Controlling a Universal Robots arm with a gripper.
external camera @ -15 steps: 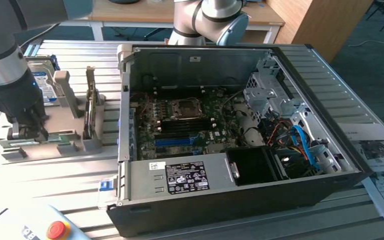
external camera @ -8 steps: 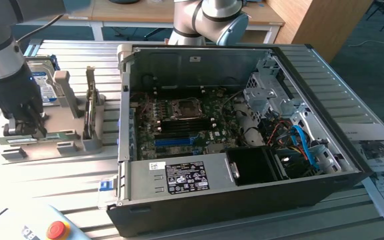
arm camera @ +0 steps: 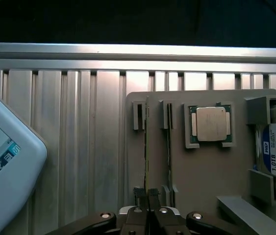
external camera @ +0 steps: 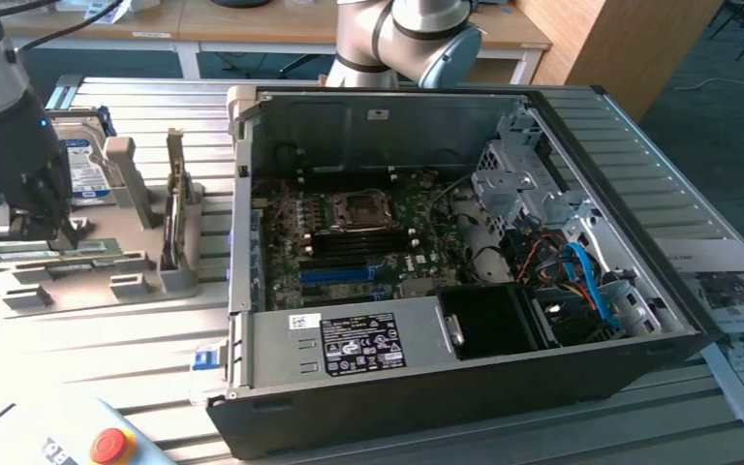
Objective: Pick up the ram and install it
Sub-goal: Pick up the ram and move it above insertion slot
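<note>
Ram (arm camera: pixel 146 147) is lifted out of its slot and held above the grey tray (arm camera: pixel 196 186). The pick-up is therefore done, and the install is all left to do. The claw (arm camera: pixel 146 195) is clenched on the ram's upper edge near the middle of its length, its fingertips (arm camera: pixel 140 193) pressed against either face of the thin board. The ram's slot is the one nearest the tray's edge. A second stick (arm camera: pixel 168 147) stands in the neighbouring slot, between the ram and the processor (arm camera: pixel 211 124). In the exterior view the claw (external camera: pixel 30 232) sits low over the tray (external camera: pixel 88 276), on the surface (external camera: pixel 127 329) toward that view's left. It is well apart from the open case (external camera: pixel 386 368), whose black memory slots (external camera: pixel 346 249) look empty.
</note>
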